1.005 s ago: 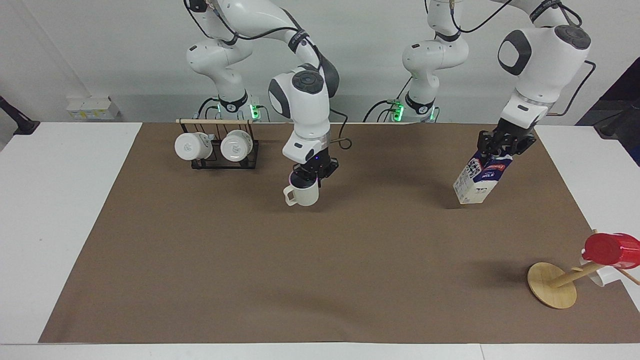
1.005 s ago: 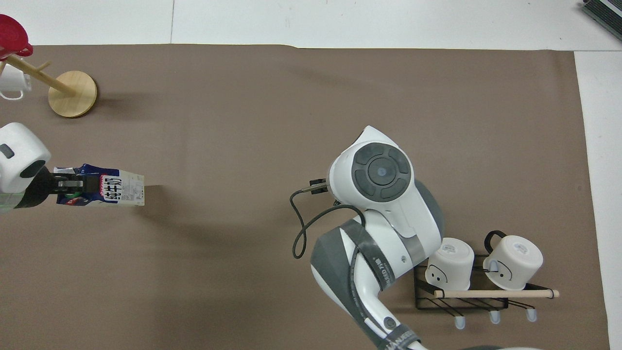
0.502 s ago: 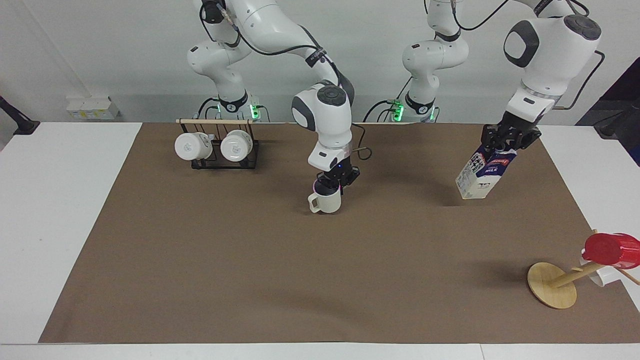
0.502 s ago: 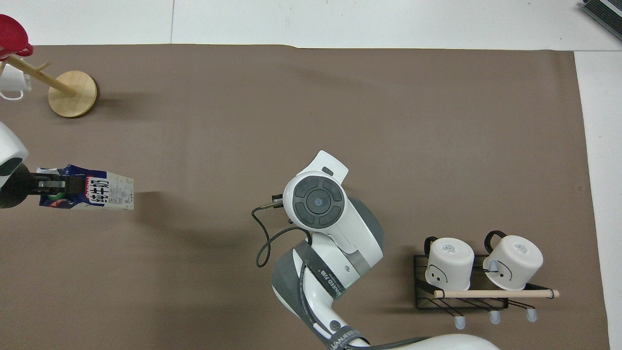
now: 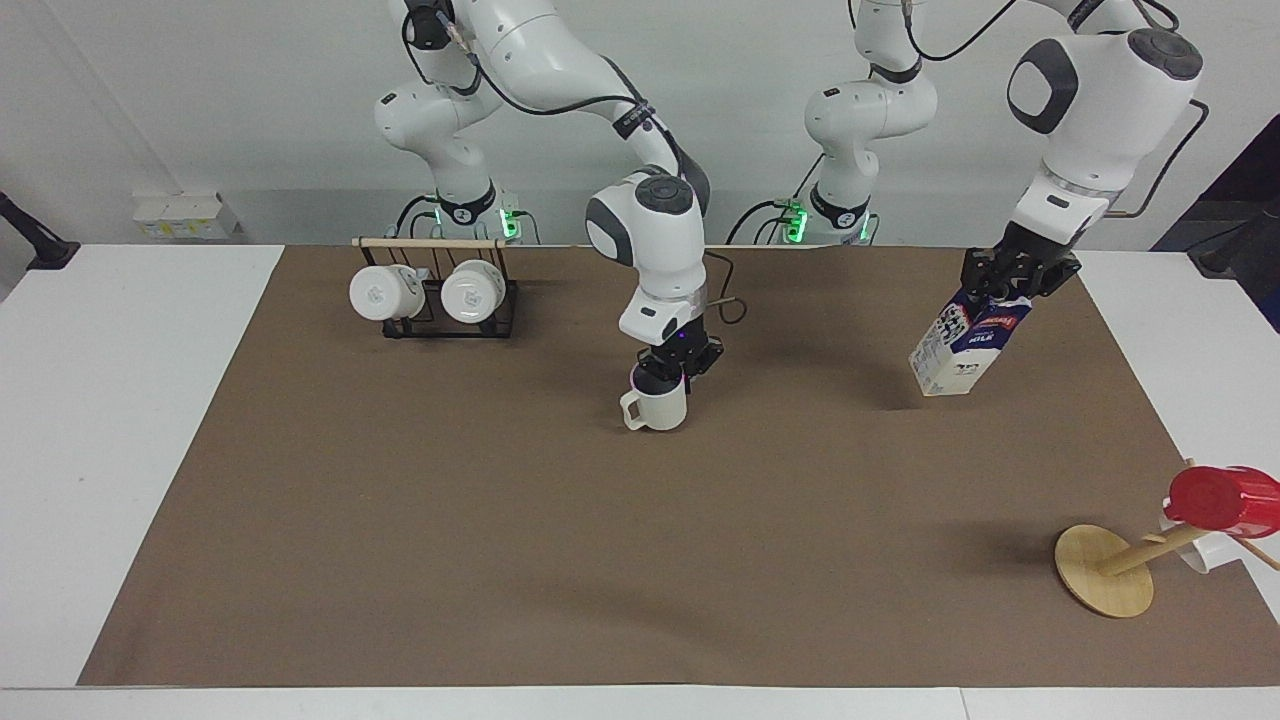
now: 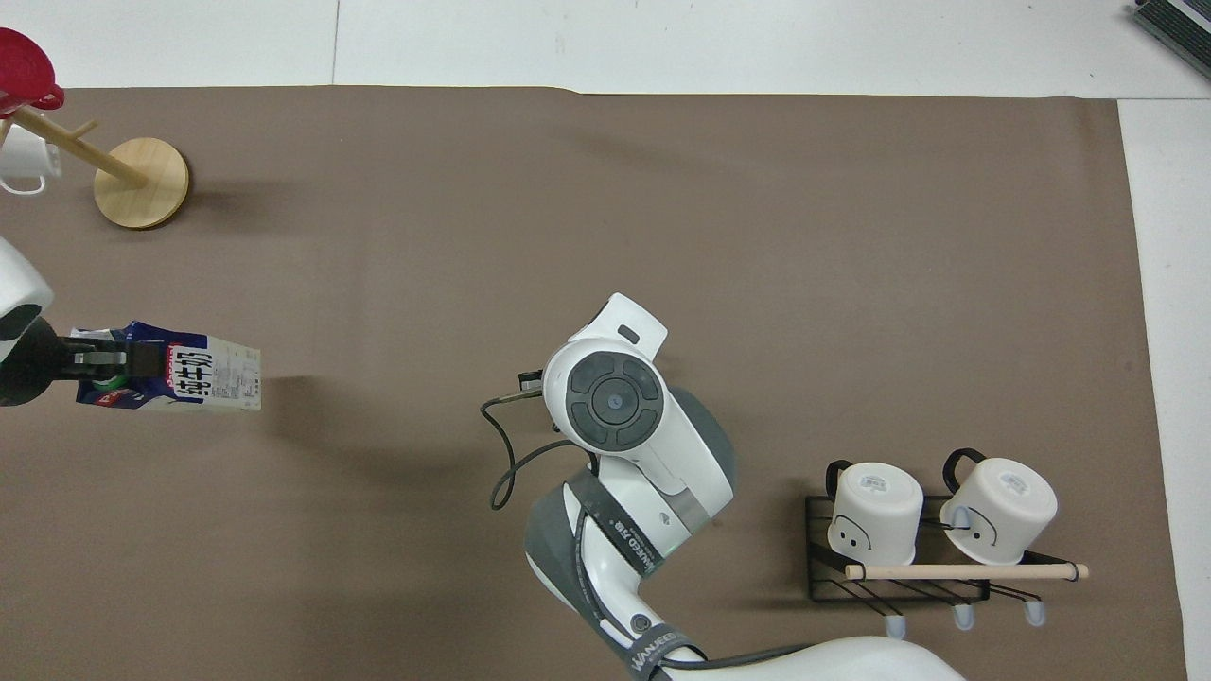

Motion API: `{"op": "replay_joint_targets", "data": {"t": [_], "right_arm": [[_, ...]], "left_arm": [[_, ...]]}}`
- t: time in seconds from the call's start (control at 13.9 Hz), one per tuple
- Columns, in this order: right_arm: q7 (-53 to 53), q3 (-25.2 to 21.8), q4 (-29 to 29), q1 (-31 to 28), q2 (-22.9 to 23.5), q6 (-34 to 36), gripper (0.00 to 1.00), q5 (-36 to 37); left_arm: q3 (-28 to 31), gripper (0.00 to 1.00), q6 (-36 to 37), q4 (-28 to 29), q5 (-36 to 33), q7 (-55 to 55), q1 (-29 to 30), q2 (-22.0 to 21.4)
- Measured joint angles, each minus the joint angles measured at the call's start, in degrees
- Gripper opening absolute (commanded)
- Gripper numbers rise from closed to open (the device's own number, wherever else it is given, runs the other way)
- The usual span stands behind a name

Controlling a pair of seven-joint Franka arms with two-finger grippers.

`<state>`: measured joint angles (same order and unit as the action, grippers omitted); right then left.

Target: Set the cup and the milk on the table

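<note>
Brown paper mat [image 5: 600,540] covers most of the white table [image 5: 130,420], so both items have a broad landing zone.

Right arm comes in from its base and hangs over the mat's middle, wrist vertical. Right gripper [image 5: 668,372] is clamped on the rim of the cream mug [image 5: 656,408], one finger apparently inside the mouth. The vertical grip keeps the mug upright; its base looks at or just above the mat (contact not certain), with the handle at 9 o'clock in the facing view. The overhead view hides the mug under the wrist.

Left arm holds the milk carton [image 5: 966,342] by its gable top, left gripper [image 5: 1005,285] closed on the dark blue ridge. The carton hangs tilted over the mat toward the left arm's end, base swung to about 7 o'clock and clear of the surface, its shadow lying apart from it. The top pinch leaves the base free to land, but it probably needs levelling first.

Black wire rack [image 5: 440,300] with two white mugs sits at the mug's 10 o'clock. Wooden mug tree [image 5: 1110,570] with a red cup [image 5: 1220,500] lies at the carton's 5 o'clock.
</note>
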<state>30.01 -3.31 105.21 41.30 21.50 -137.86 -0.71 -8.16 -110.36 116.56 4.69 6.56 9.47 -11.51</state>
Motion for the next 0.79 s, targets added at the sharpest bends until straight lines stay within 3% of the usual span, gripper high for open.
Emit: {"op": "replay_joint_targets", "data": {"t": [0.14,0.22,0.29,0.43,0.79], "right_arm": [[0.0,0.0,0.5,0.0,0.0,0.0,0.03,0.0],[0.0,0.0,0.6,0.0,0.0,0.0,0.2,0.0],[0.0,-0.1,0.6,0.0,0.0,0.0,0.39,0.0],[0.0,-0.2,0.6,0.0,0.0,0.0,0.99,0.0],[0.0,-0.3,-0.7,-0.4,-0.2,0.5,1.0,0.0]], "left_arm": [[0.0,0.51,0.0,0.0,0.0,0.0,0.0,0.0],[-0.1,0.51,0.0,0.0,0.0,-0.2,0.0,0.0],[-0.2,0.51,0.0,0.0,0.0,-0.6,0.0,-0.1],[-0.7,0.51,0.3,-0.1,0.0,-2.0,-0.1,-0.3],[-2.1,0.51,1.5,-0.9,0.0,-5.9,-0.2,-0.6]]}}
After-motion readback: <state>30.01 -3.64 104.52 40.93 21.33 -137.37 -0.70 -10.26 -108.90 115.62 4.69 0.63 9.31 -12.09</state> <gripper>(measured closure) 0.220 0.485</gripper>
